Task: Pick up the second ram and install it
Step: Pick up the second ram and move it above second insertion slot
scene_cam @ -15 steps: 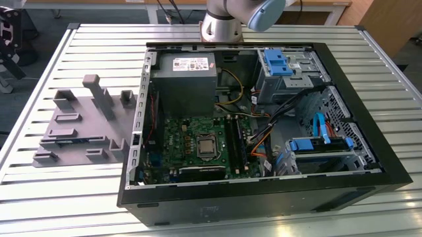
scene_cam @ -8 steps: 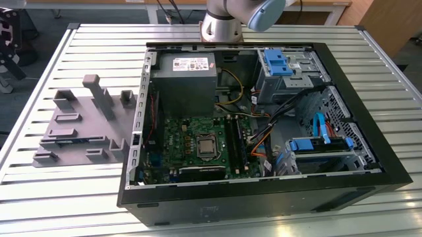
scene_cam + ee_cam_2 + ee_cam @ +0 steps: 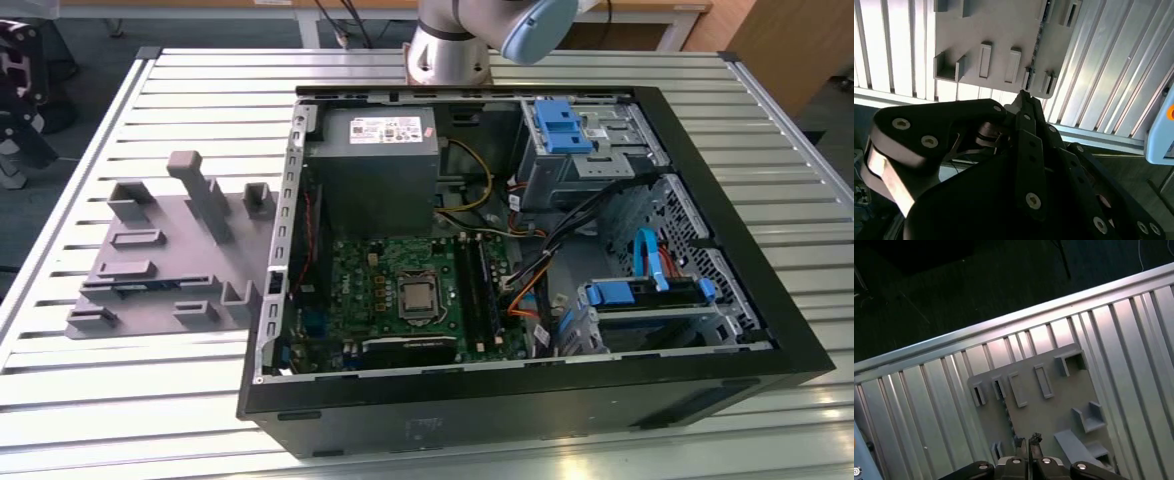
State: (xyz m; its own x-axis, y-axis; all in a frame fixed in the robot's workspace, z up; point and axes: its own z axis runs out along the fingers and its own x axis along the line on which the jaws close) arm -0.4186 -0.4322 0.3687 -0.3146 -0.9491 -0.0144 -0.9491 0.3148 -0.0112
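The second ram (image 3: pixel 1038 37) is standing on its edge in a slot of the grey holder (image 3: pixel 989 25), so it's not picked up yet. The holder lies on the slatted metal table (image 3: pixel 174 90), just beside the open PC case (image 3: pixel 534 405) on the exterior view's left. In the second wrist view the gripper (image 3: pixel 1024 95) hangs above the holder, fingers pinched together on nothing, tips near one end of the stick but not touching it
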